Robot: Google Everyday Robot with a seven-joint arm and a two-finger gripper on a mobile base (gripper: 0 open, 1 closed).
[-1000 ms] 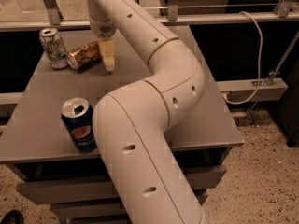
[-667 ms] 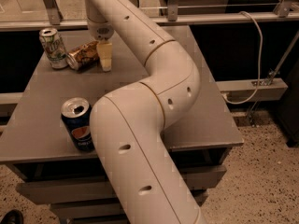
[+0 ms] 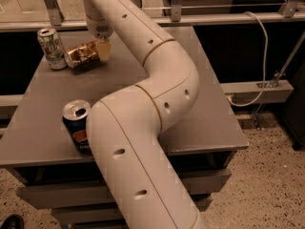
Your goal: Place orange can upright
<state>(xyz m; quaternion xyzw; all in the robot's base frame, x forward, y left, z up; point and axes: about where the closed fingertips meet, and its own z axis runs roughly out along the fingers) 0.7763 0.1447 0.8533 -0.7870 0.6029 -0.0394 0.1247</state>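
Note:
The orange can lies on its side at the far left of the grey table, shiny bronze with pale lettering. My gripper is at the can's right end, with a pale finger against or just beside it. The arm runs from the bottom of the view up across the table to that spot and hides part of the gripper.
A white-and-green can stands upright just left of the orange can, nearly touching it. A dark blue Pepsi can stands upright near the table's front left edge, next to my arm. A rail runs behind the table; a cable hangs at the right.
My gripper has moved left and down toward the orange can's right end. The orange can and the white-and-green can have shifted slightly left.

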